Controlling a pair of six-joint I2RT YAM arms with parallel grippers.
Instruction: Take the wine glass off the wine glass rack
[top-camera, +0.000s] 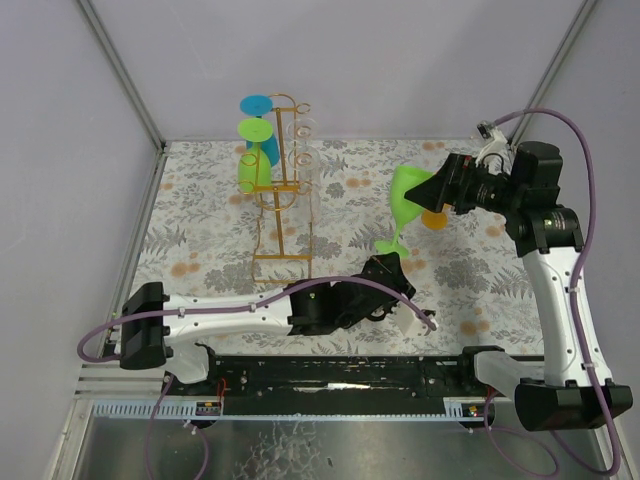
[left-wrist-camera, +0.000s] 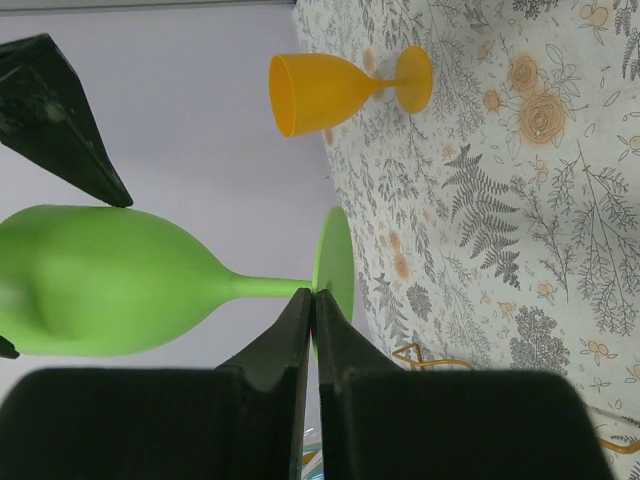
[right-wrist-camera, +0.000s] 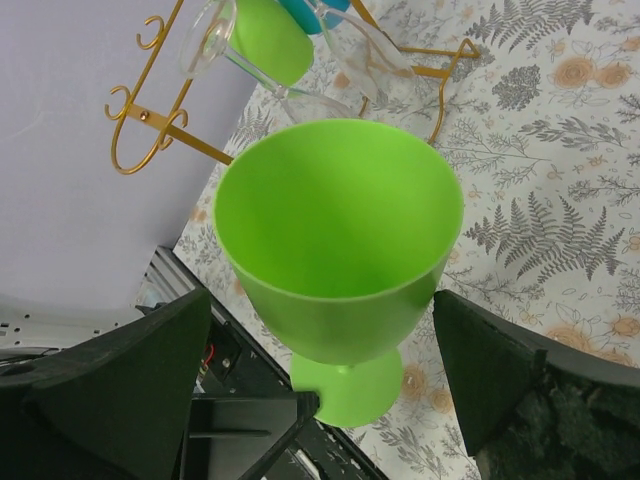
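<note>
The left tool (left-wrist-camera: 312, 295) is pressed together, fingers pinching the thin foot of the glass. Its tips sit at the stem (left-wrist-camera: 265, 287) of the glass (left-wrist-camera: 110, 280), right where the stem joins the foot (left-wrist-camera: 335, 260). The stem is not between the fingers.

The right tool (right-wrist-camera: 322, 300) is spread wide, with the green bowl between its fingers and the mouth facing the wrist camera. One finger looks to touch the bowl and a gap shows at the other, so I cannot tell whether it grips.

The glass is off the rack (top-camera: 282, 188) and tilted. Its foot is held clear of the worktop (left-wrist-camera: 520, 250). An orange glass (left-wrist-camera: 320, 90) stands near it. The rack stands well apart to the left, carrying green, blue and clear hung glasses (top-camera: 256, 165).
</note>
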